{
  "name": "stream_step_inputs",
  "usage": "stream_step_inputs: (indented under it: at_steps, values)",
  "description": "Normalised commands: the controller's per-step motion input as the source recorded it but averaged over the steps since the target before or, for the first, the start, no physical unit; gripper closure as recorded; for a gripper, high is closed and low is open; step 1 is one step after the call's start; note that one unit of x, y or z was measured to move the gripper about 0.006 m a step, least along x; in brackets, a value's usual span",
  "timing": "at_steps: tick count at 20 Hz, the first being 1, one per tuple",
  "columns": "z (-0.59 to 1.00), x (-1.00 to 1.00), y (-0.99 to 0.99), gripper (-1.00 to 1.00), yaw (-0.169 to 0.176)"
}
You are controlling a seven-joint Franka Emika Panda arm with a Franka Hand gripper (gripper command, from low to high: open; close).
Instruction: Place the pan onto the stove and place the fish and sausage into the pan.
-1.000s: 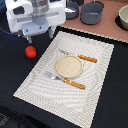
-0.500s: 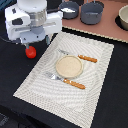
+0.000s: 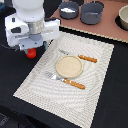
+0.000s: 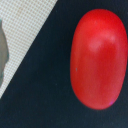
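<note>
Your pincer (image 3: 31,49) hangs right above the sausage (image 3: 31,53), which lies on the black table (image 3: 107,100) beside the woven placemat (image 3: 35,82); its jaws are apart. To its right sit the pan (image 3: 69,9) and stove (image 3: 107,26).

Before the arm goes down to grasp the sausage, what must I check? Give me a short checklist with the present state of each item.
1. Arm above the sausage: ok; in the wrist view the sausage is on the right.
2. Sausage free, on black table, beside the placemat: ok.
3. Tool open: ok.
4. Pan on the stove: ok.
5. Fish inside the pan: cannot tell; something pale lies in it.
6. Cutlery away from the sausage: ok.
</note>
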Motion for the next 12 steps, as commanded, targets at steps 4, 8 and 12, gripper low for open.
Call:
stream_step_inputs:
  at_steps: [4, 8, 12]
  values:
    - [-0.34, -0.60, 0.07, -1.00, -0.011]
    - [-0.23, -0.30, 0.08, -1.00, -0.016]
    - [-0.03, 0.04, 0.13, -1.00, -0.043]
